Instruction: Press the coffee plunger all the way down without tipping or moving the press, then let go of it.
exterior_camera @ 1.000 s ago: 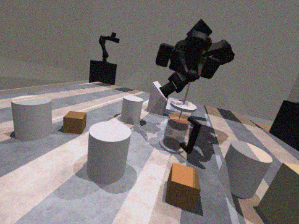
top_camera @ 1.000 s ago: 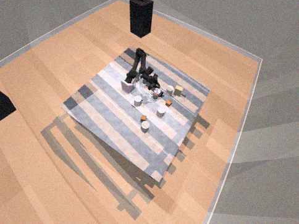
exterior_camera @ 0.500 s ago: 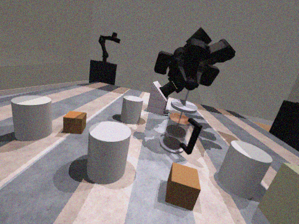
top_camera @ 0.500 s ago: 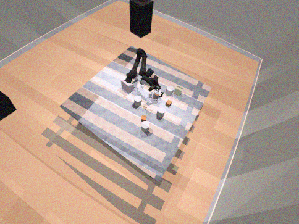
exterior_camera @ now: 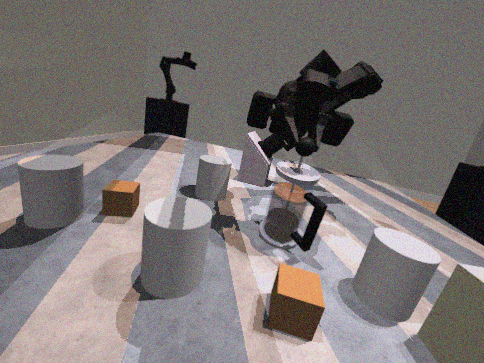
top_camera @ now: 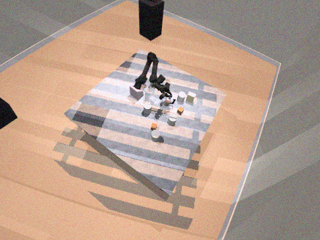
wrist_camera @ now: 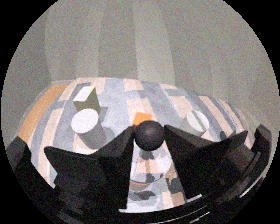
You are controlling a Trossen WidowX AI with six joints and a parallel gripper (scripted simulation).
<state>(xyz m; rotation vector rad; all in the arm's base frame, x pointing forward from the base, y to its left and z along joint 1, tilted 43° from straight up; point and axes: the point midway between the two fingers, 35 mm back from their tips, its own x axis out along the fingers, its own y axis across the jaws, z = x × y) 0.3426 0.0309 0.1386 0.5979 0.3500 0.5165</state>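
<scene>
Claw (exterior_camera: 306, 146) on plunger knob (wrist_camera: 149, 133)

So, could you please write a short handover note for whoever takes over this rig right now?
Gripper: shut on the plunger knob, directly above the coffee press.
Coffee press: upright on the striped mat, handle facing the exterior camera, grey cylinders and orange blocks around it.
Done: knob grasped; the rod shows above the lid, so the plunger is not fully down.
Left: press straight down to the bottom without shifting the press, then open the gripper and lift away.
</scene>
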